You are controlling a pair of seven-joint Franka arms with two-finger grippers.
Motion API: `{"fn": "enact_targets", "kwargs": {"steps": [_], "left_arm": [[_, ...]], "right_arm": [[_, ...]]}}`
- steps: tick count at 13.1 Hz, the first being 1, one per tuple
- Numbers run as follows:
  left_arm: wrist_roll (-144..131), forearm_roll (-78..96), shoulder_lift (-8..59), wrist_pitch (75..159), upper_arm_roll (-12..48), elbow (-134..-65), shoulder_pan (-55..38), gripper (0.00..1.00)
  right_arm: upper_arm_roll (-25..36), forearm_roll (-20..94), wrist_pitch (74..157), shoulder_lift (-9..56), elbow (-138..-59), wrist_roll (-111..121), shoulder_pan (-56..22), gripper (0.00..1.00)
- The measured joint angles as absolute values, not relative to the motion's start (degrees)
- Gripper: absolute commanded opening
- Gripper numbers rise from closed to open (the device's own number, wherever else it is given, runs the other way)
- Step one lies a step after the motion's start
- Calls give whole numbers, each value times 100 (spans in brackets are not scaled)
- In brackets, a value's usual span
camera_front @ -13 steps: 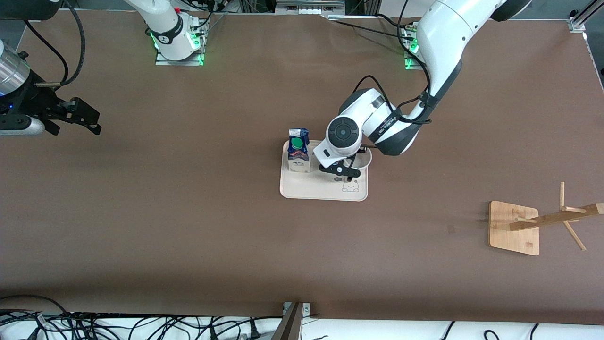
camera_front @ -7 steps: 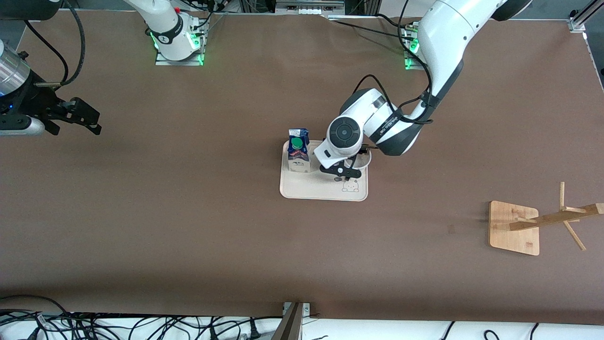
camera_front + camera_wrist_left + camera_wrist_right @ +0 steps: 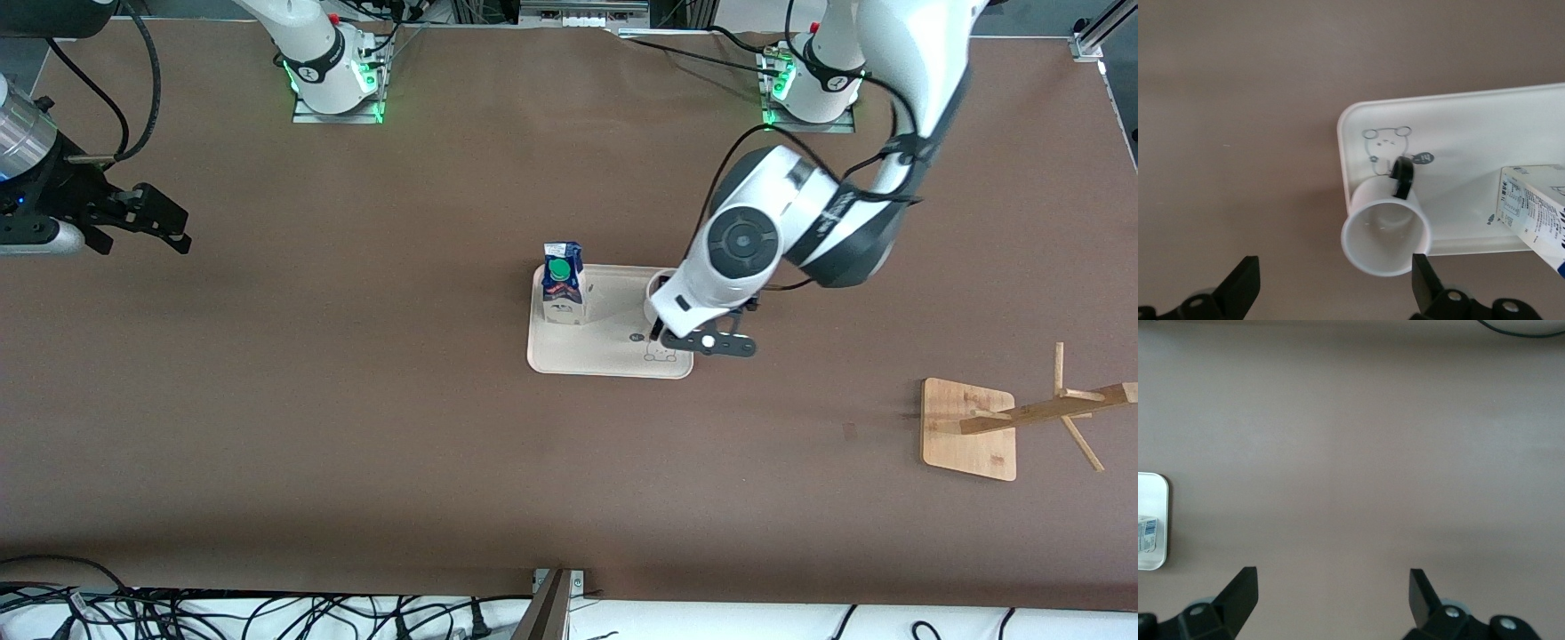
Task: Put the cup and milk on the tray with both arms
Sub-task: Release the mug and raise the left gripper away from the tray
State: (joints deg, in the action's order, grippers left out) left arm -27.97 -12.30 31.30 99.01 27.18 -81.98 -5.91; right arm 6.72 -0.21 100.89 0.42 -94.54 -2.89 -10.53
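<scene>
On the tray (image 3: pixel 605 356), near the middle of the table, the milk (image 3: pixel 563 293) and the cup (image 3: pixel 1386 233) both stand upright, the cup at the end toward my left arm. My left gripper (image 3: pixel 702 342) hangs spread over that tray edge, holding nothing. The cup looks light, hard and slick; I'd take its rim or handle (image 3: pixel 1400 177). My arm hides most of it from the front. My right gripper (image 3: pixel 133 218) waits, spread, near the table's right-arm edge.

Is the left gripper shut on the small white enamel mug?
No. In the left wrist view the left gripper is open and the mug stands free on the cream rectangular tray.
</scene>
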Motion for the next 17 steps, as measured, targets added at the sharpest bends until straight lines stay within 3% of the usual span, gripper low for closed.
{"fn": "enact_targets", "kwargs": {"steps": [3, 9, 17], "left_arm": [[-2061, -1182, 3059, 9633, 2713, -7734, -70, 100], [-1331, -730, 2974, 9583, 2711, -7483, 659, 100], [-613, -730, 2007, 8683, 2715, -7384, 970, 100]], "right_arm": [[672, -21, 10089, 42, -9453, -289, -1054, 100], [671, -21, 10089, 42, -9453, -289, -1054, 100], [670, -21, 10089, 41, -9452, -289, -1056, 100]]}}
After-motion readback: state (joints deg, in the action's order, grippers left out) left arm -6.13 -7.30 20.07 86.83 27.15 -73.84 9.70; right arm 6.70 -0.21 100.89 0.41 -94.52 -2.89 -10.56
